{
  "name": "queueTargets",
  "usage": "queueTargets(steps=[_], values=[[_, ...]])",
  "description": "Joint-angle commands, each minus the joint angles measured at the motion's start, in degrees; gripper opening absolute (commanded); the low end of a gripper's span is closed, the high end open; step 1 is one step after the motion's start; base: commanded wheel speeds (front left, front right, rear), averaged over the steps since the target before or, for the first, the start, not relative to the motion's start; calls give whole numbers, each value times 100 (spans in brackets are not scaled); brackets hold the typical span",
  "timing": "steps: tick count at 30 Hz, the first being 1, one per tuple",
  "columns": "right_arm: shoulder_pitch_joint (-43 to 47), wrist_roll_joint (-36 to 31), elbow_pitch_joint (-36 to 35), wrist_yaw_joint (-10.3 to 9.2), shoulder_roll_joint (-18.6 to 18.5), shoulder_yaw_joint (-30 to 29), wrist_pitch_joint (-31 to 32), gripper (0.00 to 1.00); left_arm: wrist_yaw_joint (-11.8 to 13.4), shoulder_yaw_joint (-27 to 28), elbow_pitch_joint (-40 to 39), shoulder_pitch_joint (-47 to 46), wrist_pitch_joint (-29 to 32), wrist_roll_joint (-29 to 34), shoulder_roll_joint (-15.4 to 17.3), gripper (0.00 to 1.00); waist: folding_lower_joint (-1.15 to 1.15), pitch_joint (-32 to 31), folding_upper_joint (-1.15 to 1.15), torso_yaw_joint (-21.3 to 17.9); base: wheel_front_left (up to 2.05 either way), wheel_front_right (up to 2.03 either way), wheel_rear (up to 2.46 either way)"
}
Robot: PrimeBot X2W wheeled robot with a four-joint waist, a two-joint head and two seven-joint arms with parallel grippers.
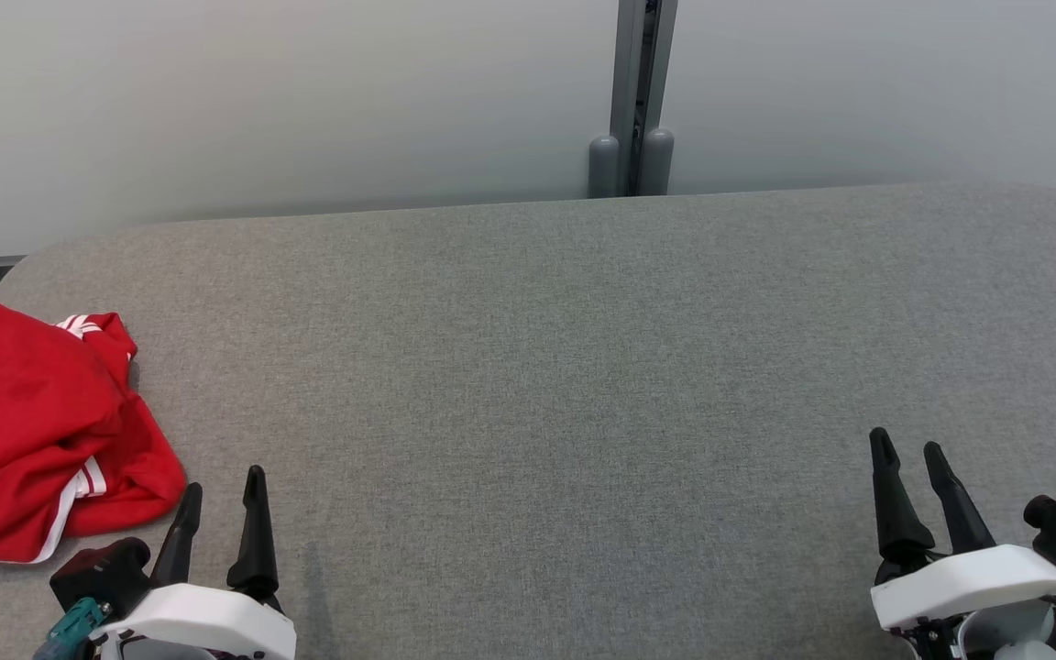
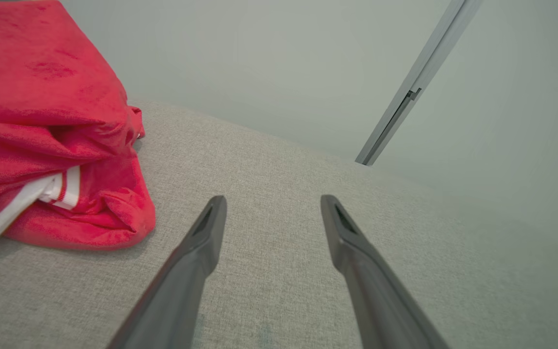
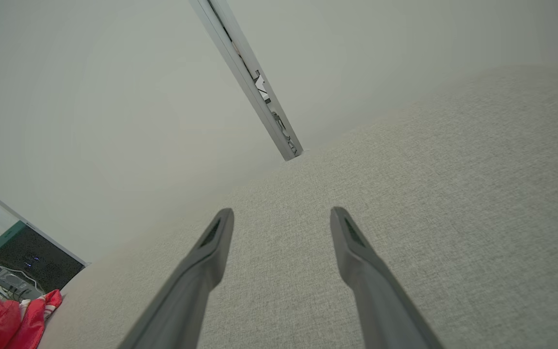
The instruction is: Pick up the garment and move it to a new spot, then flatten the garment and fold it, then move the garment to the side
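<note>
The left gripper (image 1: 224,478) hovers low over the near-left part of the counter (image 1: 537,321). Its two dark fingers are spread wide with nothing between them; in the left wrist view, grey woven surface shows through the gap. Just past its fingertips, toward the counter's left end, lies the red garment (image 1: 24,431). It is a crumpled heap doubled over itself, and part of it runs out of the head view at the counter's left side. Its nearest lobe is just beside the left gripper but not touching it. A white-striped band (image 2: 61,189) — a cuff or a hem, it is hard to say which — peeks from the folds on the side facing the gripper. The right gripper (image 1: 906,440) sits over the counter's near-right part, equally spread and empty, well apart from the garment.

The pick-up has not begun. The garment looks soft, light and limp, so it will likely sag and drape from any hold rather than keep its shape. The layers may also slide over one another, so a shallow pinch could lift only the top one. A good hold would be a deep pinch on the raised fold of the near lobe, or on the striped band itself, where the seam is thicker and marks a true edge — useful later for flattening it toward the counter's middle.
</note>
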Motion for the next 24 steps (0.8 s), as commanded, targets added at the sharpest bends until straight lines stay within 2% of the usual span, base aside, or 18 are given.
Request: queueTargets(steps=[1,24], values=[[-85,-151,-28,8,-50,3,-77,100,51,-11,-24,-59,-58,162,39,100,0,-2,0,2,0,0,0],[-109,-1330,10,11,-71,36,-376,100,196,-94,113,-4,-366,1464,54,100,0,41,0,0,0,0,0]])
